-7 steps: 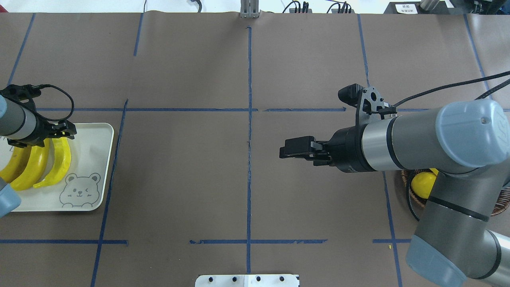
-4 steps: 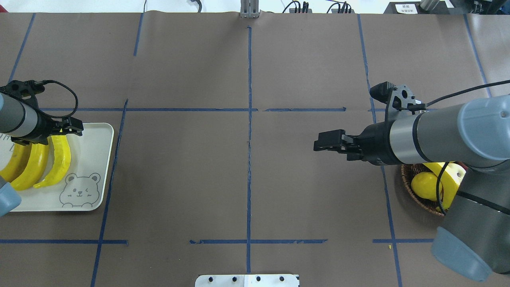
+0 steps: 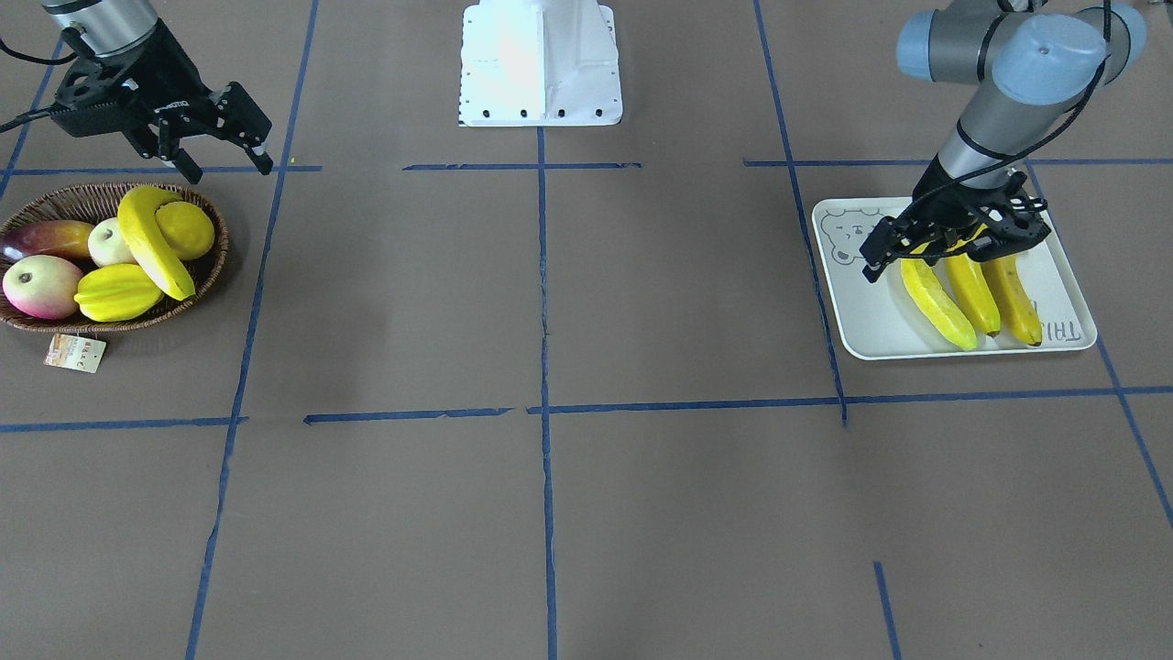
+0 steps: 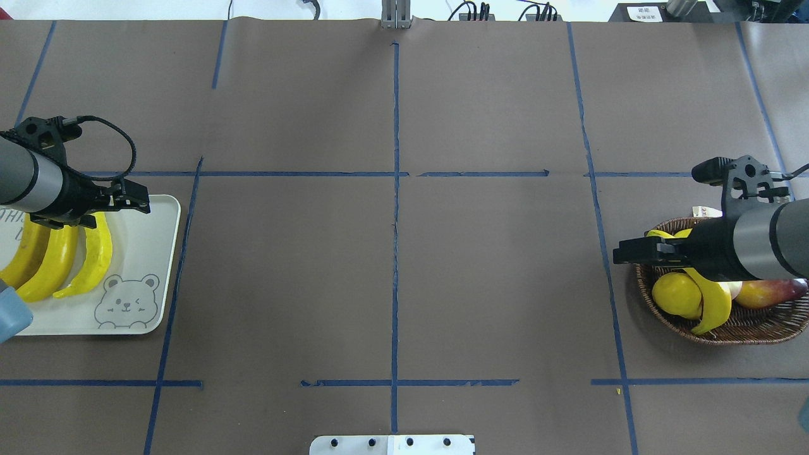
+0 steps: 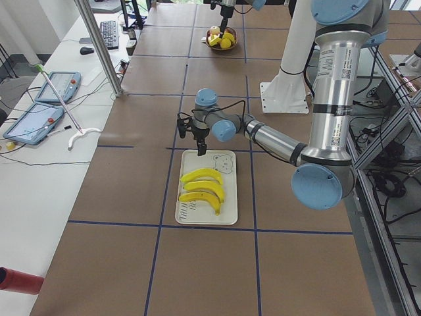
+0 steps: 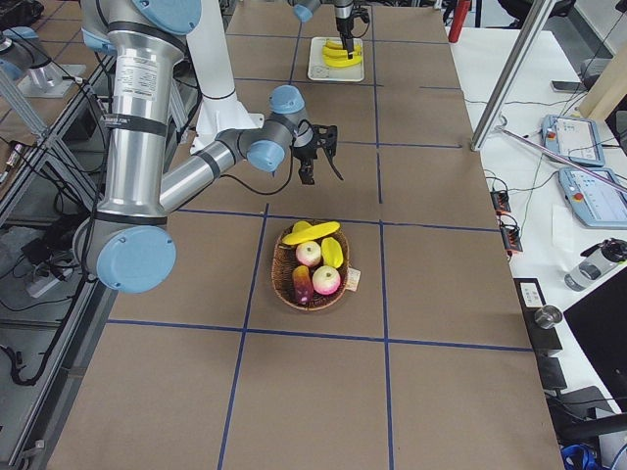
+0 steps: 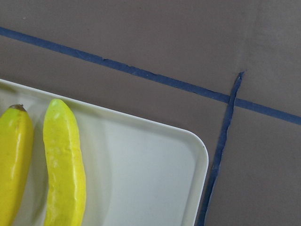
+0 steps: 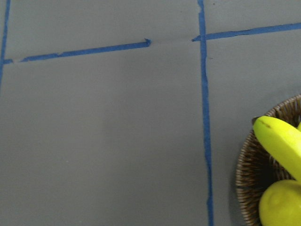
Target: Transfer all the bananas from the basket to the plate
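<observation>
The right gripper [image 3: 231, 170] hangs just beside the basket [image 3: 82, 189], jaws spread and empty. One banana [image 3: 151, 243] lies in the basket, curving round the lemon [image 3: 186, 229] with its low tip over the starfruit [image 3: 117, 291]. A clean pick would likely come down over its middle, jaws across its width and clear of the lemon, then lift straight up. Far across the table, three bananas [image 3: 971, 293] lie side by side on the plate [image 3: 880, 335], under the left gripper [image 3: 930, 257], which is also open and empty.

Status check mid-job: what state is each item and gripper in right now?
Left gripper: open, empty, over the plate.
Right gripper: open, empty, near the basket.
Three bananas: lying side by side on plate.
Fourth banana: in basket, atop other fruit.
</observation>
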Robot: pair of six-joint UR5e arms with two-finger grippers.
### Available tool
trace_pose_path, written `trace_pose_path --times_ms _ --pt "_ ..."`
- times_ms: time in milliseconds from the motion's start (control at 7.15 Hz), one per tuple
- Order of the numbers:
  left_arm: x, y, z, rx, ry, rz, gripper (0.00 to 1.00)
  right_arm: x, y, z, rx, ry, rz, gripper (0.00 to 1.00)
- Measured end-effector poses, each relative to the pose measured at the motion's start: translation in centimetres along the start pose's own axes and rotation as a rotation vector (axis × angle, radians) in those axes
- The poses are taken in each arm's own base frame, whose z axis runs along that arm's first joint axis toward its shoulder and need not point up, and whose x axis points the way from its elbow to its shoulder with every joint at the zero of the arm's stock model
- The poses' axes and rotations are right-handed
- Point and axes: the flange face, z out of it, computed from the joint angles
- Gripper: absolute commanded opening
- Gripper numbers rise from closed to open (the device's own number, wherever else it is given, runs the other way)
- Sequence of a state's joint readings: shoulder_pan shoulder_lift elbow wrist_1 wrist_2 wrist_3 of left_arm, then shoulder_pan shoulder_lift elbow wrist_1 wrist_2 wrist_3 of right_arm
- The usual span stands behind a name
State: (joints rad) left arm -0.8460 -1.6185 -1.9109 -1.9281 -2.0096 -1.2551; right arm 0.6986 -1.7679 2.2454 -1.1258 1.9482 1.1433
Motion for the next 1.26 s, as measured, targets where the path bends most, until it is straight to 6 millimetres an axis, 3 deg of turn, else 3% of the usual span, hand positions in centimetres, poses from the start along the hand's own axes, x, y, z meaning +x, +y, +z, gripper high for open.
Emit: trace_pose_path --times_ms 280,560,839,1259 --pt "2.5 0.3 -0.9 -0.034 0.051 0.000 0.99 6.6 -0.4 1.4 -0.009 -0.029 -0.071 0.99" --pt "6.8 1.3 -1.7 -0.074 0.118 -0.068 0.99 11.9 -1.3 2.4 -0.007 -0.057 -0.087 0.99" --pt "8.8 2.6 -1.4 -0.094 0.134 -0.085 0.99 13.9 -1.7 2.9 -0.014 -0.054 -0.093 0.99" --pt "9.4 2.8 -1.4 -0.097 0.139 -0.086 0.99 15.0 -1.5 4.0 -0.039 -0.036 -0.085 0.98"
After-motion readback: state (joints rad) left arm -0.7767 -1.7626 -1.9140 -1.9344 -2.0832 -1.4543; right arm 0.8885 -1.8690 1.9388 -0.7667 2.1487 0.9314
